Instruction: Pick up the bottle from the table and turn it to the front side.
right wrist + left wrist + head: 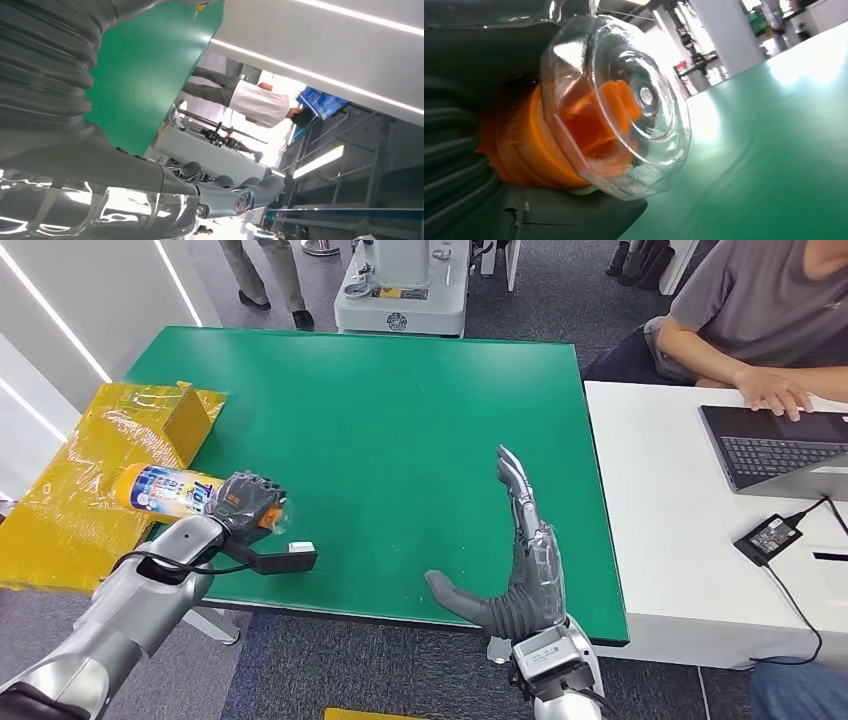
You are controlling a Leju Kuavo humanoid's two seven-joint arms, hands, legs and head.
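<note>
Orange-capped and lying sideways, the bottle [172, 490] is off the green tabletop [400, 430], gripped by the left hand [247, 504] near the tabletop's left edge, beside a yellow wrapped box [100, 455]. So the pick-up looks done and the turning step is in hand. Next, the wrist probably needs to roll until the label faces forward, keeping the grip firm on the neck end. The right hand [520, 550] is flat, fingers straight, holding nothing, above the tabletop's near edge. From the left wrist view, the clear cap cover [624, 105] blocks the label, and the head view shows only part of the print, so which side faces front is hard to judge.
</note>
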